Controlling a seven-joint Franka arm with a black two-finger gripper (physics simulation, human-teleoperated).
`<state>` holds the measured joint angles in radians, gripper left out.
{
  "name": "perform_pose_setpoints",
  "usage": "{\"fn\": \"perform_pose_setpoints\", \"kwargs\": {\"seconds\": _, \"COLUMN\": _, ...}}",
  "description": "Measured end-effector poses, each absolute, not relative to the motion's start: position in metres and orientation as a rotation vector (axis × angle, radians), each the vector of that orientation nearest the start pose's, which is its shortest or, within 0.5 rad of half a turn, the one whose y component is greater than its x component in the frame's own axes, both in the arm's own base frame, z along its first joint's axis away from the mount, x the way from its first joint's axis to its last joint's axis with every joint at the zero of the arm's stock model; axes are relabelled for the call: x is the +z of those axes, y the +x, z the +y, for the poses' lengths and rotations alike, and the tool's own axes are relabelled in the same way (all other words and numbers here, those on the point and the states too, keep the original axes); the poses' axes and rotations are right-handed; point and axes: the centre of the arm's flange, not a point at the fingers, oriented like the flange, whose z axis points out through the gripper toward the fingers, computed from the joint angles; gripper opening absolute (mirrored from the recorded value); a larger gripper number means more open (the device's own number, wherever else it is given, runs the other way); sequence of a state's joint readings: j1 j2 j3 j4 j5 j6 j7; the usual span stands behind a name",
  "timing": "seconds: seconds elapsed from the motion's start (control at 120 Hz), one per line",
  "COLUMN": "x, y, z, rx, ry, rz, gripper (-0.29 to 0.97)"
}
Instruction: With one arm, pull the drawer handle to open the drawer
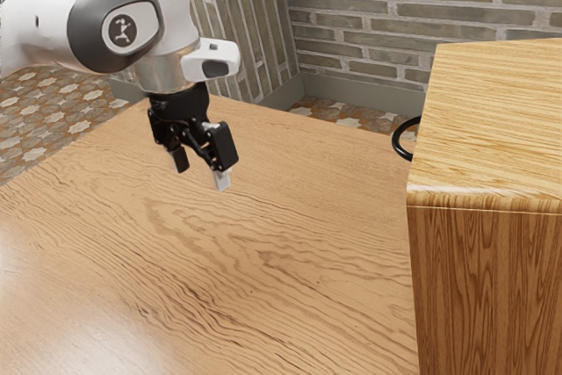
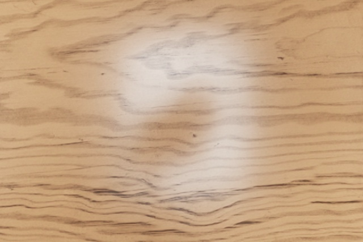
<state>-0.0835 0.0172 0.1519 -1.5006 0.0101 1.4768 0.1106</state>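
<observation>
A wooden drawer cabinet (image 1: 488, 217) stands on the table at the exterior view's right. Its black curved handle (image 1: 401, 140) sticks out from the cabinet's far left side, and only part of it shows past the corner. The drawer front itself faces away and is hidden. My gripper (image 1: 203, 176) hangs above the table in the upper left of the exterior view, well to the left of the handle. Its fingers (image 1: 222, 179) are open, point down, and have nothing between them. In the wrist view the bare tabletop (image 2: 181, 111) lies under my hand, with a pale light patch on it.
The wooden table (image 1: 219, 261) stretches wide between my gripper and the cabinet. Brick walls (image 1: 395, 15) and a patterned tile floor (image 1: 53, 111) lie behind it.
</observation>
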Motion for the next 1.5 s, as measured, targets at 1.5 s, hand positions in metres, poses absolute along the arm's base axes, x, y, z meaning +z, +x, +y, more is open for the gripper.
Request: {"fn": "perform_pose_setpoints", "kwargs": {"seconds": 1.5, "x": 0.682, "y": 0.594, "z": -0.024, "rx": -0.497, "ry": -3.567, "rz": -0.613, "gripper": 0.68}}
